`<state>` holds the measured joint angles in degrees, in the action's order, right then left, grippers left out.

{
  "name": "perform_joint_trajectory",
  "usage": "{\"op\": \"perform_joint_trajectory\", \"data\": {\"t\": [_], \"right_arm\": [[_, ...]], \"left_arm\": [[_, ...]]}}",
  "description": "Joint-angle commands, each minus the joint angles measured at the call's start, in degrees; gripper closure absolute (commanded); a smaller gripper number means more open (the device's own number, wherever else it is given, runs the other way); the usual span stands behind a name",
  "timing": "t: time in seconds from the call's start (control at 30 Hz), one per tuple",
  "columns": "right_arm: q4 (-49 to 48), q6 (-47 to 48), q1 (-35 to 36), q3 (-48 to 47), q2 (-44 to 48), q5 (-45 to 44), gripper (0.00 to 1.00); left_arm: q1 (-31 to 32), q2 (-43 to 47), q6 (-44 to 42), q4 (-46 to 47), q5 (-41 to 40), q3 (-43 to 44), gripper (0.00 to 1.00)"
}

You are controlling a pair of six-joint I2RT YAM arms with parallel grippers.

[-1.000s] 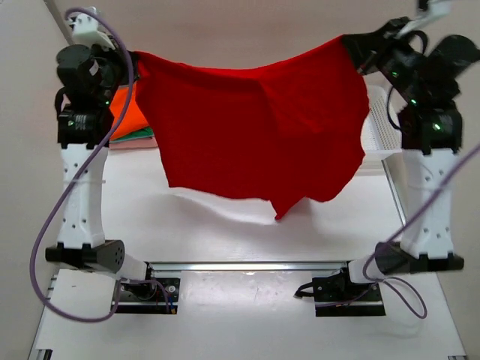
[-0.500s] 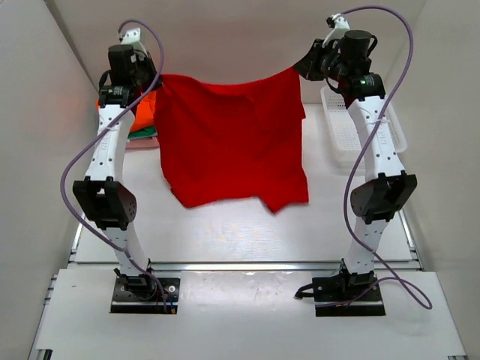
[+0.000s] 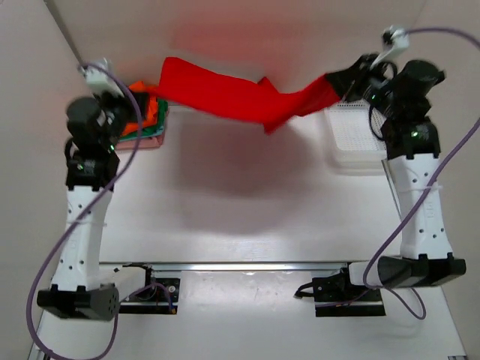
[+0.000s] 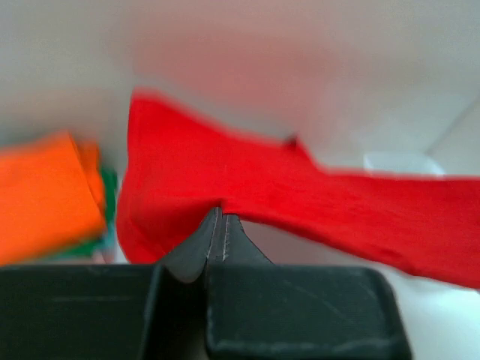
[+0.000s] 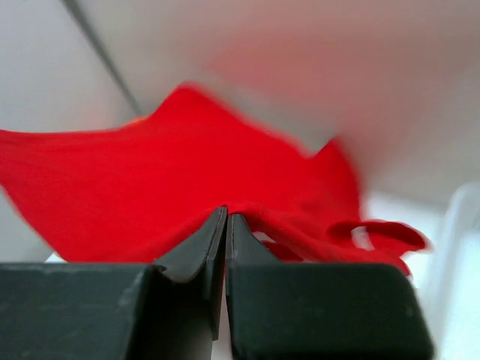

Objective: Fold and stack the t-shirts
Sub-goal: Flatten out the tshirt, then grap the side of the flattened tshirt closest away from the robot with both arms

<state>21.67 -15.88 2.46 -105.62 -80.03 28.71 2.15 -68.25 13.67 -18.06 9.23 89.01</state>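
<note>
The red t-shirt (image 3: 225, 96) is held in the air above the far part of the table (image 3: 240, 210), drawn out into a long sagging band between the two arms. One end is pinched by the jaws of the left arm (image 3: 88, 142), which are seen in the left wrist view pressed together on the cloth's edge. The other end is pinched in the same way by the jaws of the right arm (image 3: 409, 127), closed tight on a fold of red cloth (that view is blurred, yet the grip is plain). A loose part hangs down near the middle of the band. At the far left, just beside the left wrist, a folded stack is laid: an orange t-shirt (image 3: 146, 109) on top, a green t-shirt (image 3: 160, 120) under it, and a pale pink t-shirt (image 3: 146, 142) lowest. At the far right a white mesh basket (image 3: 352, 142) is set on the table, below the right end of the red cloth.
</note>
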Motion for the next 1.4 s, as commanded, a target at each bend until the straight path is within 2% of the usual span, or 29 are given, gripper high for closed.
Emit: {"op": "perform_joint_trajectory", "data": {"t": [0.0,0.1,0.13,0.17,0.2,0.23,0.27,0.3,0.33,0.37,0.47,0.6,0.7,0.8,0.93,1.07,1.1,1.37], "right_arm": [[2.1,-2.8,1.1,16.3,2.2,2.1,1.00],[2.1,-5.4,4.1,29.6,7.7,0.5,1.00],[2.7,-5.5,4.6,33.8,8.5,-0.7,0.99],[2.6,-6.5,4.7,35.7,9.4,-1.3,1.00],[3.0,-8.4,2.7,42.4,8.4,-1.0,1.00],[3.6,-7.7,1.9,43.7,6.9,-0.8,1.00],[4.2,-7.3,1.9,44.1,5.8,-1.4,1.00],[4.8,-6.9,1.8,44.0,5.0,-2.2,0.96],[5.3,-6.5,2.1,43.8,3.6,-3.0,0.83],[6.4,-6.4,2.1,43.7,3.4,-4.6,0.76],[7.8,-6.8,2.6,46.6,4.2,-6.5,0.67],[9.3,-8.5,4.7,52.4,7.6,-9.4,0.59],[10.8,-8.2,9.6,56.0,9.4,-11.8,0.62],[11.3,-10.3,16.6,60.5,11.5,-16.4,0.73],[9.5,-14.7,23.4,66.1,15.1,-23.3,0.79],[5.0,-18.6,23.4,73.8,19.2,-23.1,0.73],[3.6,-18.5,23.5,75.1,19.6,-23.2,0.69],[-4.7,-17.3,24.6,77.1,15.4,-24.6,0.60]], "left_arm": [[0.3,2.3,2.8,0.8,1.2,-20.7,1.00],[0.3,7.3,4.4,0.1,0.9,-33.5,1.00],[0.7,8.3,4.8,0.3,0.2,-35.3,1.00],[0.7,8.9,5.4,-0.3,-1.2,-38.6,1.00],[-0.2,7.2,6.6,-1.1,-1.6,-43.9,1.00],[0.0,6.4,6.6,-1.4,-1.3,-44.9,0.97],[-0.1,5.3,6.5,-1.8,-1.8,-45.3,0.89],[0.6,3.9,6.5,-1.7,-1.7,-45.6,0.85],[0.7,3.5,6.5,-2.1,-1.0,-45.8,0.86],[1.3,3.0,6.6,-2.1,-1.0,-45.9,0.85],[1.4,2.5,7.5,-1.2,-0.8,-47.6,0.84],[1.5,2.9,7.3,-1.2,-1.2,-50.5,0.86],[1.9,3.6,7.0,-1.0,-0.9,-51.6,0.87],[1.7,4.8,7.6,-0.8,-1.0,-52.4,0.87],[2.0,5.8,8.0,-0.4,-0.4,-53.5,0.87],[2.5,6.5,8.7,0.4,-0.2,-54.8,0.87],[2.5,6.5,8.9,0.5,0.3,-55.0,0.87],[2.5,7.1,9.1,0.8,0.0,-55.5,0.87]]}}
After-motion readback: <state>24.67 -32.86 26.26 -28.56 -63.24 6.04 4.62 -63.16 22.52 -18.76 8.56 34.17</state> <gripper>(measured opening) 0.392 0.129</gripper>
